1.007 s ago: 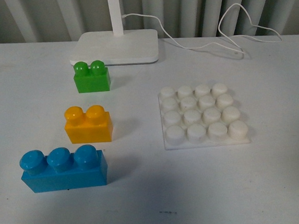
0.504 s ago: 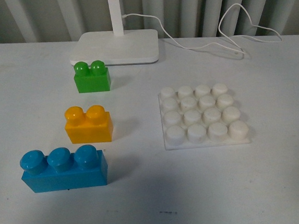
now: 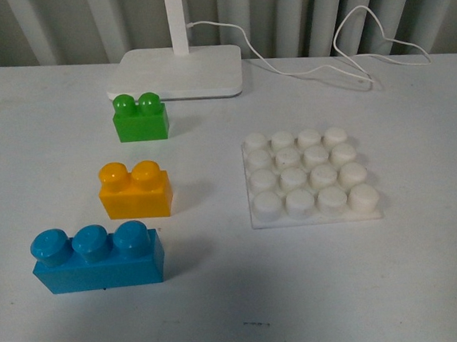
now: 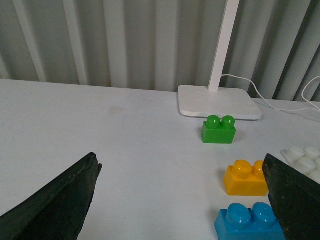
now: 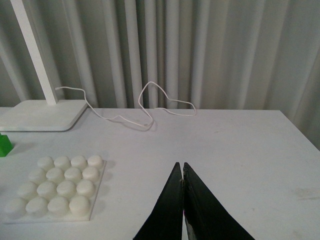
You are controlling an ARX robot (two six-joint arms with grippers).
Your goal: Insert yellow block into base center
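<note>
Nothing has moved; pick not begun.
Left gripper (image 4: 180,160) gapes, right gripper (image 5: 182,167) clenched; we must grasp yellow block (image 4: 245,177) ahead of left.

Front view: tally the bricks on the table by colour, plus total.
green brick: 1
yellow block: 1
blue brick: 1
Total: 3
</note>
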